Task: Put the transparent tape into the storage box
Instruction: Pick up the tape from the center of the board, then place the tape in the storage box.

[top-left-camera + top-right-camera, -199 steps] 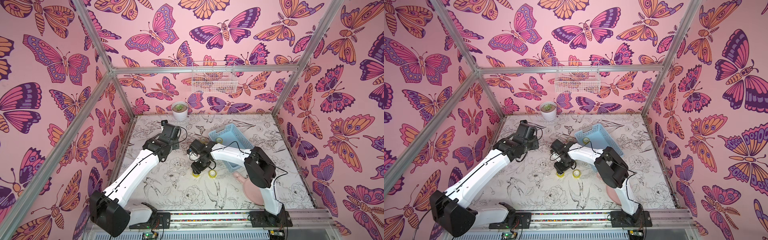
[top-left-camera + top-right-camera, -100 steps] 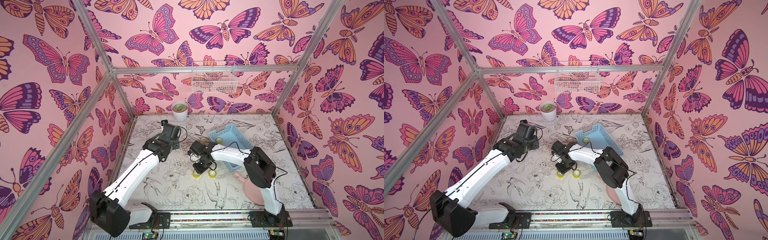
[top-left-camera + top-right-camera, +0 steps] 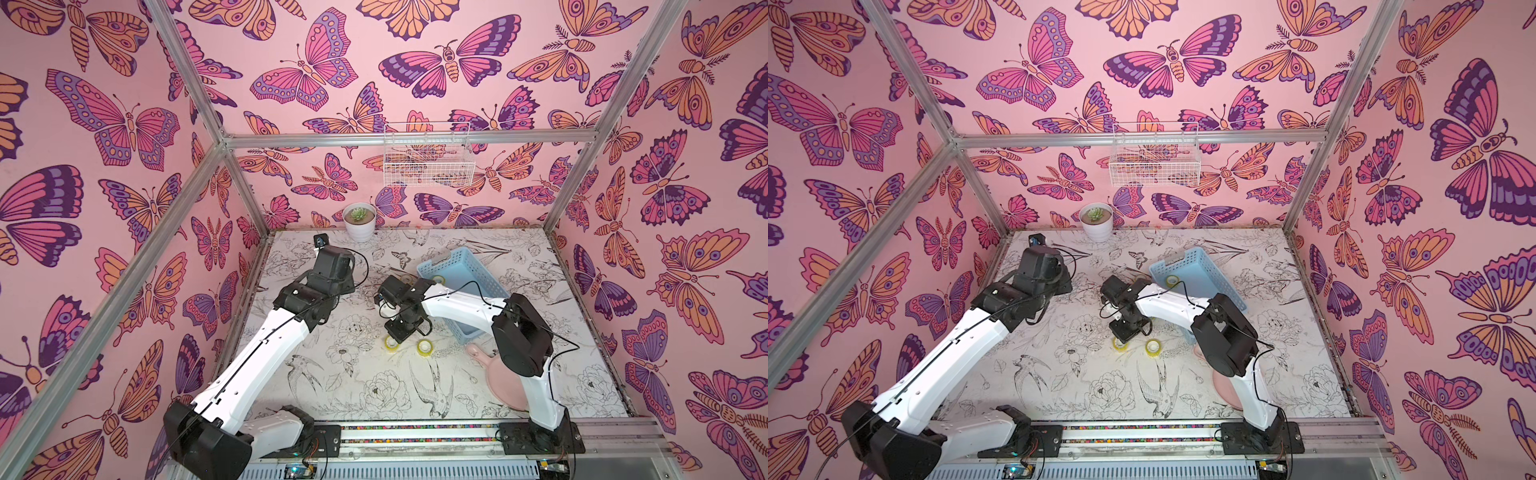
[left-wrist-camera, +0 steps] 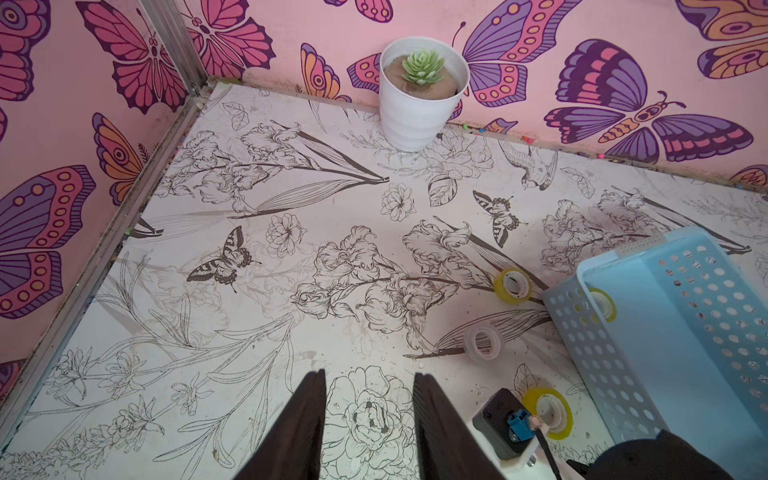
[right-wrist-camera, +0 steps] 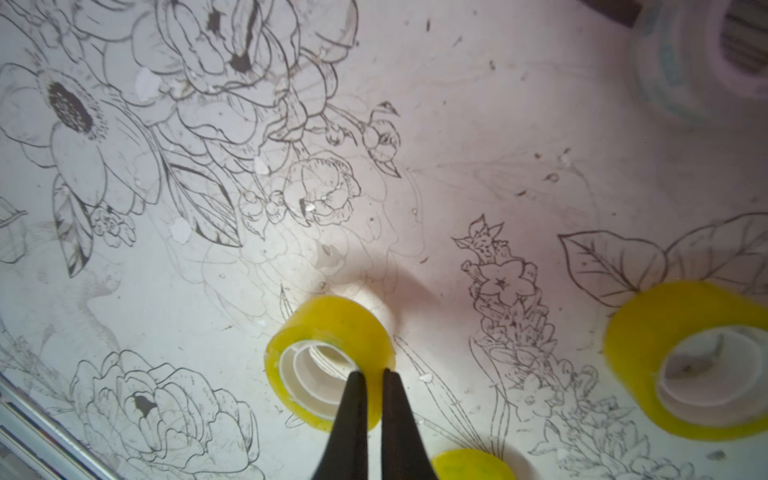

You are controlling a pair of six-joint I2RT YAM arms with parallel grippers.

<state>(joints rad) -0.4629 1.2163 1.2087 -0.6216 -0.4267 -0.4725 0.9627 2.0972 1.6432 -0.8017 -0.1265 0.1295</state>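
Right wrist: hand tight on tape

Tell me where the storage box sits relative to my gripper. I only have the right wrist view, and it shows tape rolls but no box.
Observer: In both top views the storage box stands beyond the right gripper and the tape roll it pinches, toward the back wall and to the robot's right.
Operator: Report its contents.
Observer: Another roll lies inside, near the far end.
Operator: Check the other arm.
Observer: The left gripper is open, holding nothing.
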